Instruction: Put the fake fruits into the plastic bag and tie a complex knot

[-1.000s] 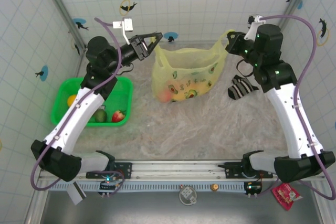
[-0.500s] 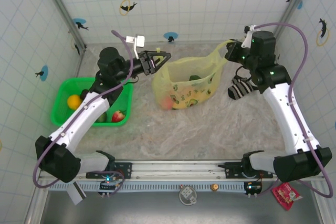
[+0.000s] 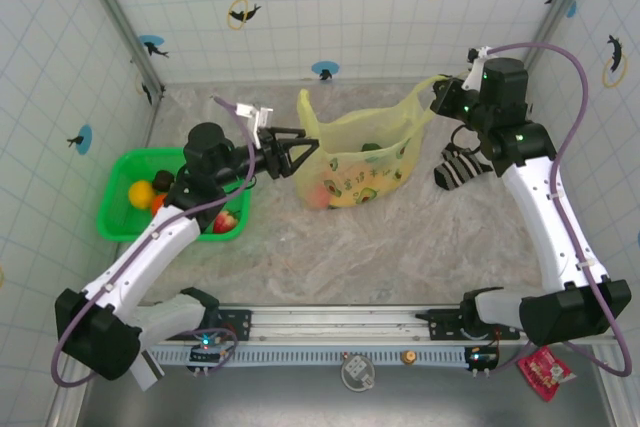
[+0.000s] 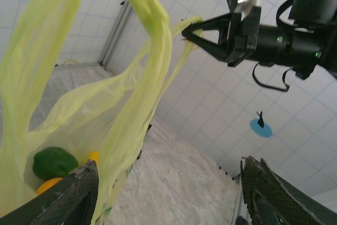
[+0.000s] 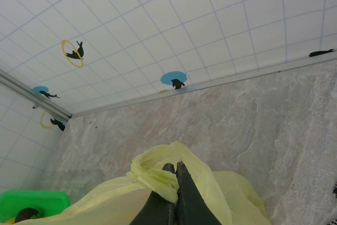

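Note:
The pale yellow-green plastic bag (image 3: 355, 152) stands mid-table with fake fruits inside: a green one (image 4: 52, 163), an orange one (image 4: 47, 185) and a red-orange one (image 3: 318, 187). My right gripper (image 3: 437, 87) is shut on the bag's right handle (image 5: 158, 175) and holds it up. My left gripper (image 3: 295, 155) is open at the bag's left side, nothing between its fingers (image 4: 73, 198). The left handle loop (image 4: 147, 9) stands free above it. More fruits lie in the green basket (image 3: 120, 222): a yellow one (image 3: 140, 190) and a strawberry (image 3: 225, 219).
A black-and-white striped cloth (image 3: 460, 167) lies right of the bag, under my right arm. The green basket sits against the left wall. Tiled walls close in the back and sides. Bare marbled table lies in front of the bag.
My left gripper has opened, let go of the bag's left handle and dropped back toward the near side. The bag sagged a little lower. The right gripper kept its hold.

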